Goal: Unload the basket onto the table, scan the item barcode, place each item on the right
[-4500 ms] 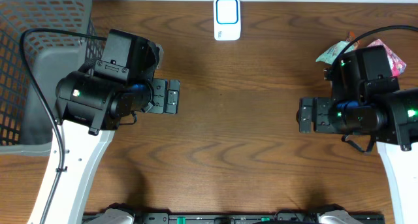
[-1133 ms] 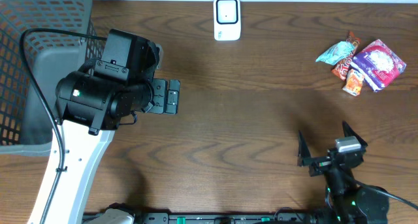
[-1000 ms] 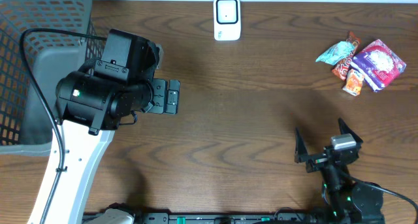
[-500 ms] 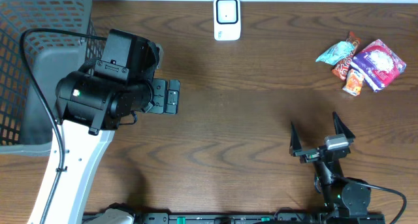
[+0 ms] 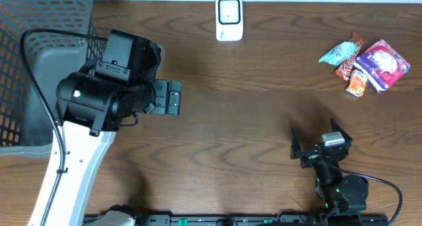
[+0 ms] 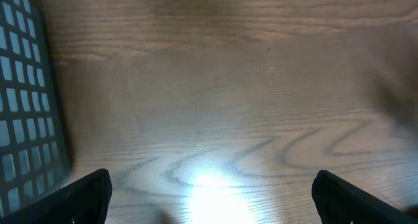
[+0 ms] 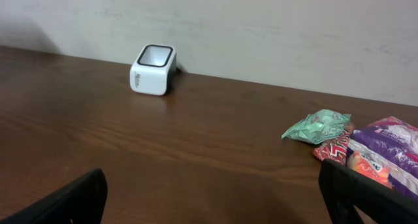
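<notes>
Dark wood table (image 5: 250, 120), seen whole only from overhead: grey mesh basket (image 5: 26, 68) at far left, white scanner (image 5: 229, 18) at the far edge, snack packets (image 5: 362, 62) clustered at far right, well apart from both arms. Left gripper (image 5: 173, 97) near the basket, spread wide, holding nothing; from its wrist, only bare grain, a glare patch and a strip of basket mesh on the left. Right gripper (image 5: 316, 141) low at the near edge, fingers fully apart, empty. From its wrist alone: pale wall (image 7: 261, 21) behind the table, scanner upright with a dark-rimmed top, green packet (image 7: 318, 125) just beside the red, orange and purple ones at frame right.
</notes>
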Controlling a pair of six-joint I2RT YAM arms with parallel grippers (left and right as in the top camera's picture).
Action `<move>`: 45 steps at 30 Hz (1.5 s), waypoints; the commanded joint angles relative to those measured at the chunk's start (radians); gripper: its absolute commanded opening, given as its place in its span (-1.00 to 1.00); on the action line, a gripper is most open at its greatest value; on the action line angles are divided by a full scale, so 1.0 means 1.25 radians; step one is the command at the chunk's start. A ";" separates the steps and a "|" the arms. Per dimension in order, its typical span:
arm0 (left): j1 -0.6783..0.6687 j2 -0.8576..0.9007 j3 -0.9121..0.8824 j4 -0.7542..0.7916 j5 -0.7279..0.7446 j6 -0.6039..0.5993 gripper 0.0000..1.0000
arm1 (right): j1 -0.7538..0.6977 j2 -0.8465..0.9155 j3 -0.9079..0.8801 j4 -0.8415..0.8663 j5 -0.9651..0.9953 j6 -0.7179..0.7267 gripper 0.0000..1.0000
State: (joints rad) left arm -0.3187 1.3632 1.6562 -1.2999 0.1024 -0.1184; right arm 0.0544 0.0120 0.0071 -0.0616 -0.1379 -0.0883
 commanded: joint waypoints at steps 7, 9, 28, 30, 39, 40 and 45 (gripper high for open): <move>0.001 -0.004 0.001 -0.001 0.002 0.005 0.96 | -0.012 -0.005 -0.001 -0.011 0.064 0.071 0.98; 0.001 -0.004 0.001 -0.001 0.002 0.005 0.96 | -0.012 -0.005 -0.001 -0.014 0.100 0.106 0.99; 0.001 -0.004 0.001 -0.001 0.002 0.005 0.96 | -0.011 -0.005 -0.001 -0.010 0.090 0.100 0.99; 0.001 -0.004 0.001 -0.001 0.002 0.005 0.96 | -0.011 -0.005 -0.001 -0.011 0.090 0.100 0.98; 0.001 -0.004 0.001 -0.001 0.002 0.005 0.96 | -0.011 -0.005 -0.001 -0.010 0.090 0.100 0.99; 0.001 -0.004 0.001 -0.001 0.002 0.005 0.96 | -0.011 -0.005 -0.001 -0.010 0.090 0.100 0.99; 0.001 -0.004 0.001 -0.001 0.002 0.005 0.96 | -0.011 -0.005 -0.001 -0.010 0.090 0.100 0.98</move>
State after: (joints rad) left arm -0.3187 1.3632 1.6562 -1.3003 0.1028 -0.1184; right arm 0.0479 0.0120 0.0071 -0.0704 -0.0364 0.0189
